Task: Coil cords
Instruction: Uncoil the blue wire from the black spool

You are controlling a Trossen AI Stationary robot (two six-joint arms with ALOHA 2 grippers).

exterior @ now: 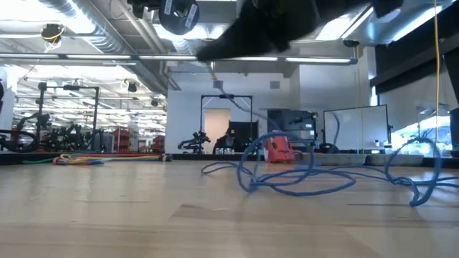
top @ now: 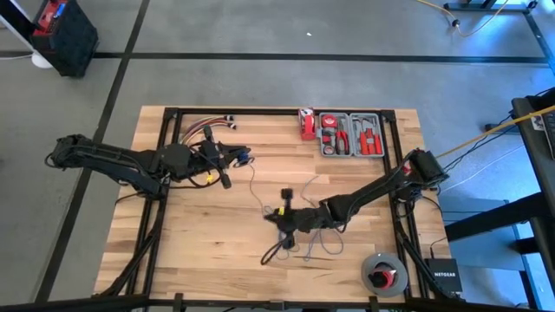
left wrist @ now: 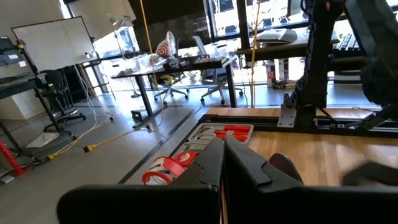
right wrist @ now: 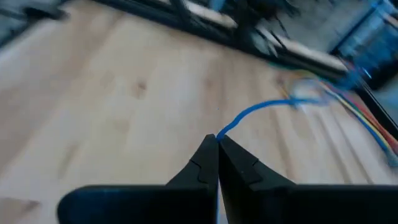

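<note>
The wooden worktop point(top: 199, 234) spreads under both my arms, framed by black rails. My left arm reaches in from the left edge and my right arm from the right edge, both stretched toward the middle.

At the far edge sits a grey tool tray point(top: 351, 134) with red-handled tools, and just beside it a small red object point(top: 306, 124). Near the front right corner rests a grey spool point(top: 384, 273) with a red centre; off the worktop beside it lies a black box whose lettering I cannot read for sure. A bundle of red, yellow and white wires point(top: 206, 126) fans out at the far left, near my left hand.

My right hand point(right wrist: 217, 138) is clenched, its tips pinching the cord point(right wrist: 261, 112), a very thin blue strand that leaves the tips and curves away over the wood toward the coloured wires. From above, the rest of it lies in loose, tangled loops on the worktop just in front of this hand; at worktop height the loops stand up in soft blue arcs.

My left hand point(left wrist: 222, 144) is clenched too, tips together, raised above the wood; I cannot tell whether it grips anything.
</note>
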